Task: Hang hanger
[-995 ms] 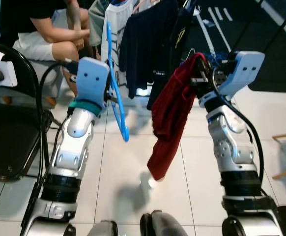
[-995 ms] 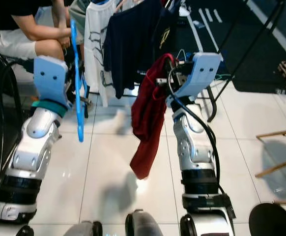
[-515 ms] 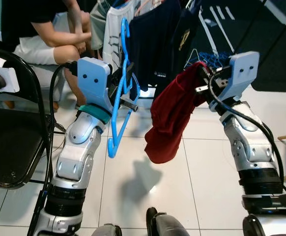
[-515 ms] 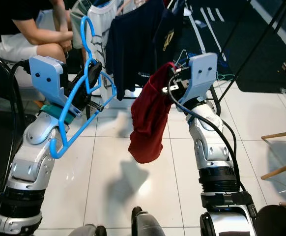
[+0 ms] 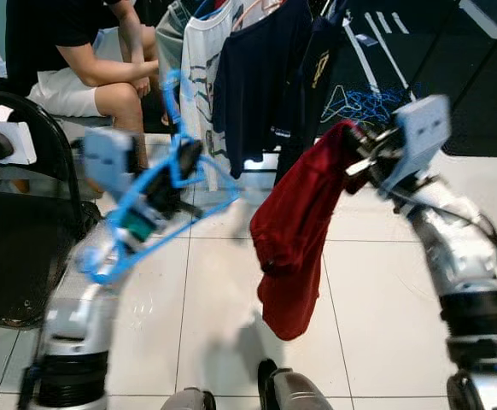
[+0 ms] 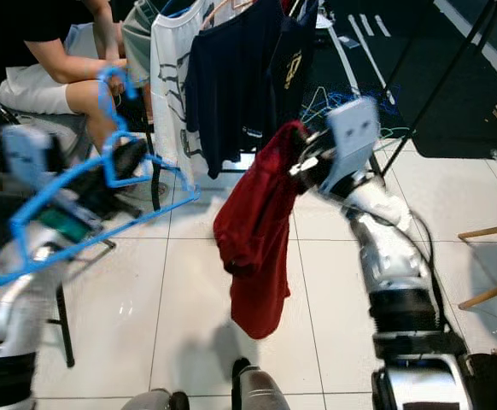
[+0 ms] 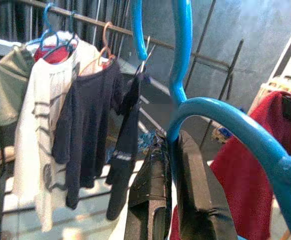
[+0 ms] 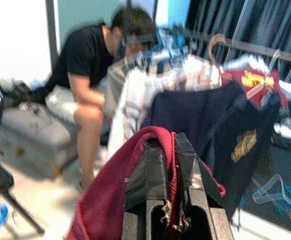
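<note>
Left hand (image 7: 169, 170): raised in front of the robot on its left side, blurred in the head views; the two black fingers (image 7: 195, 185) are pressed together on the blue hanger, nipping its bar between them.
Blue hanger (image 5: 159, 213): held in the air, tilted, its hook (image 6: 110, 90) pointing up toward the clothes rail; it hangs on nothing yet and is well apart from the rail.
Right hand (image 8: 168, 170): raised on the robot's right, fingers closed tight on a fold of the red garment.
Red garment (image 5: 304, 231): drapes down from the right hand, hanging free above the tiled floor (image 5: 223, 307), between the two arms.
Clothes rail (image 7: 115, 27): beyond both hands, carrying a white printed shirt (image 6: 170, 77), a dark navy shirt (image 6: 231, 77) and other clothes on hangers.
Person (image 5: 69, 51): seated to the left of the rail, in a black top and white shorts, forearms resting on knees.
Black chair (image 5: 14, 248): stands at the robot's left, just beside the left arm.
Loose hangers (image 5: 359, 102): a heap lies on the floor behind the right hand.
</note>
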`<state>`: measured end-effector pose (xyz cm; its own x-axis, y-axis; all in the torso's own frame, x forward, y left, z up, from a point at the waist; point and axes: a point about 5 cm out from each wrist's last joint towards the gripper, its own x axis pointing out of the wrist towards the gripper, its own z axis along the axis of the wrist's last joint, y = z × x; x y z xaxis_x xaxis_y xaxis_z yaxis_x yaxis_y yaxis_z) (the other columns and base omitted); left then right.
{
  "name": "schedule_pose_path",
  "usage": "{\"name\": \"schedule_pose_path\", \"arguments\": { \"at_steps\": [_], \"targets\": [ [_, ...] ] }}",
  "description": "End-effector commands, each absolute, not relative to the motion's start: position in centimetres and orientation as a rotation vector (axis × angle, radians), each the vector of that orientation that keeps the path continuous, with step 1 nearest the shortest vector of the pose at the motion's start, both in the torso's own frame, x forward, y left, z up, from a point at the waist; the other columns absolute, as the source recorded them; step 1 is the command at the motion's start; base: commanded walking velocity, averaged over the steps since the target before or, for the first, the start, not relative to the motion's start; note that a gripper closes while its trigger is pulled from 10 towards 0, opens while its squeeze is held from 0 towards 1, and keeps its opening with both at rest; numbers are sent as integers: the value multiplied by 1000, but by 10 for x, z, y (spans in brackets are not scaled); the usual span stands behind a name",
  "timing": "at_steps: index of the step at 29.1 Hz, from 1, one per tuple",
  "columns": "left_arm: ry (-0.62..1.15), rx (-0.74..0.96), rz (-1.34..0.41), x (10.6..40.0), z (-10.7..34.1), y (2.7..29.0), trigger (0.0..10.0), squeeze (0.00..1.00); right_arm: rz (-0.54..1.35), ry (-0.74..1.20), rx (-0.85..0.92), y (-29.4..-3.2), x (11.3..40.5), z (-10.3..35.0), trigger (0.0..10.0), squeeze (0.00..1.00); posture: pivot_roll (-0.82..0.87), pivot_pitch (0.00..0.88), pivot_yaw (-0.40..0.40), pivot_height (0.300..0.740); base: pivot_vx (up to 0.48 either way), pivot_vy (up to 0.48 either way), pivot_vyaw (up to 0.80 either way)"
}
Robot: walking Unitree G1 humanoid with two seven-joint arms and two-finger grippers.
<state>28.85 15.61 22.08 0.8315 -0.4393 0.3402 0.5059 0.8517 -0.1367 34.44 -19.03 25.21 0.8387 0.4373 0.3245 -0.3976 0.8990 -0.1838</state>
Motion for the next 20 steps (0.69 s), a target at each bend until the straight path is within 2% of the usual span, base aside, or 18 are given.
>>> {"name": "schedule_pose_path", "arguments": {
  "at_steps": [1,2,3,4,5,8,13,20],
  "targets": [
    [-295,-292,-589,282,220,154,10000,0,600,-461,42,-183,338,283,10000,0,-88,90,14,740,0,0,0],
    [-295,-292,-589,282,220,154,10000,0,600,-461,42,-183,338,283,10000,0,-88,90,14,740,0,0,0],
    [-299,-337,-626,279,221,151,10000,0,735,-523,133,-178,331,303,10000,0,-89,94,15,740,0,0,0],
    [-299,-337,-626,279,221,151,10000,0,735,-523,133,-178,331,303,10000,0,-89,94,15,740,0,0,0],
    [-303,-372,-654,276,221,149,10000,0,837,-568,188,-173,324,317,10000,0,-89,94,15,740,0,0,0],
    [-306,-400,-672,274,222,146,10000,0,885,-602,215,-172,320,326,10000,0,-89,97,14,740,0,0,0],
    [-323,-513,-689,277,227,132,10000,0,695,-656,221,-176,339,349,10000,0,-98,99,12,740,0,0,0],
    [-317,-555,-717,282,231,118,10000,0,576,-728,267,-183,346,376,10000,0,-103,97,11,740,0,0,0]
  ]
}}
